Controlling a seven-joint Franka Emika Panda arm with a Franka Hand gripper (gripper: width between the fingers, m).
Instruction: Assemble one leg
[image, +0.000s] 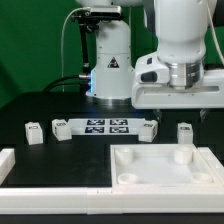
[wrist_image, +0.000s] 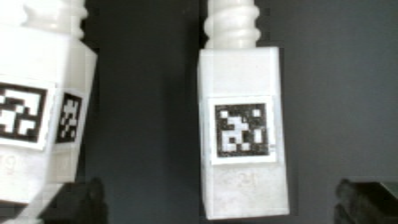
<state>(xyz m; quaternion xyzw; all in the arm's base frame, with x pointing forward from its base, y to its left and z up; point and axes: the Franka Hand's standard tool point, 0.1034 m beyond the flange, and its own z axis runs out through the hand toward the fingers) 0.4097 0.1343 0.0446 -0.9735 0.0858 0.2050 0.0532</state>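
Four small white legs lie on the black table. In the exterior view two are at the left (image: 35, 131) (image: 60, 127) and two at the right (image: 150, 127) (image: 185, 131). My gripper (image: 181, 112) hangs just above the right pair and is open. In the wrist view one tagged leg (wrist_image: 242, 120) lies lengthwise in line with the gap between my dark fingertips (wrist_image: 80, 203), and the gripper (wrist_image: 222, 208) holds nothing. A second tagged leg (wrist_image: 39, 110) lies beside it, outside the fingers.
The marker board (image: 105, 126) lies between the two pairs of legs. The large white square tray-like part (image: 200, 178) sits at the front right. A white L-shaped rail (image: 40, 200) runs along the front left. The robot base (image: 110, 65) stands behind.
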